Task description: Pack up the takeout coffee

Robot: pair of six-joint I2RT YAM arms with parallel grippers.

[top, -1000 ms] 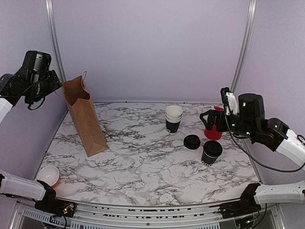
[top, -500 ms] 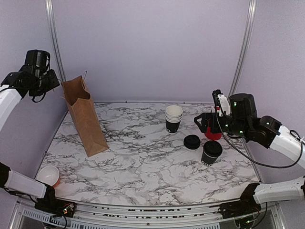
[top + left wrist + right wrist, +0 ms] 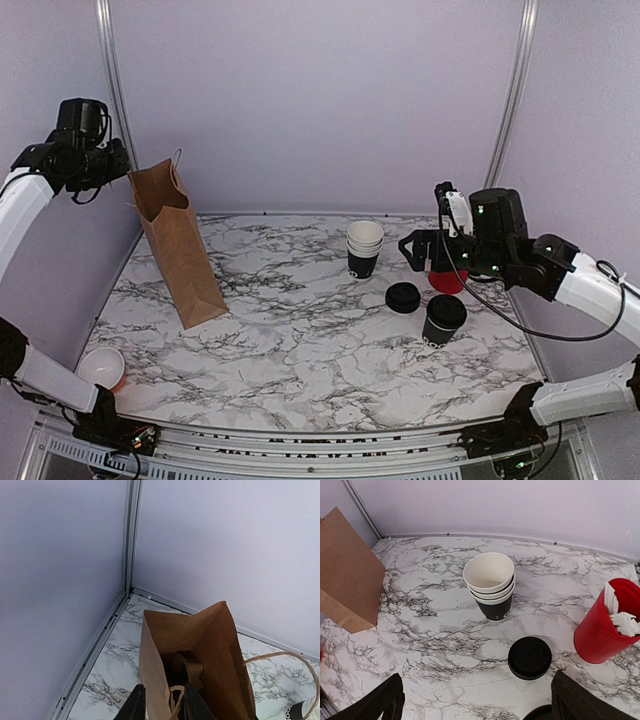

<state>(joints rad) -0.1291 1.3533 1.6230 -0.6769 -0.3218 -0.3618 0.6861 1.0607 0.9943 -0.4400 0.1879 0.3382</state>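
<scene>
On the marble table (image 3: pixel 300 340), the brown paper bag (image 3: pixel 180 250) stands open just below our left fingers (image 3: pixel 134 707), which are narrowly parted about its near rim; we cannot tell if they grip it. Our right fingers (image 3: pixel 380 705) gape wide and empty, with the lidded black takeout coffee (image 3: pixel 444 318) upright beneath and between them.

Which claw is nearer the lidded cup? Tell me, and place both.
Right. The right claw hangs open just beyond the lidded cup, by the red cup. The left claw is far off across the table, at the rim of the bag.
</scene>
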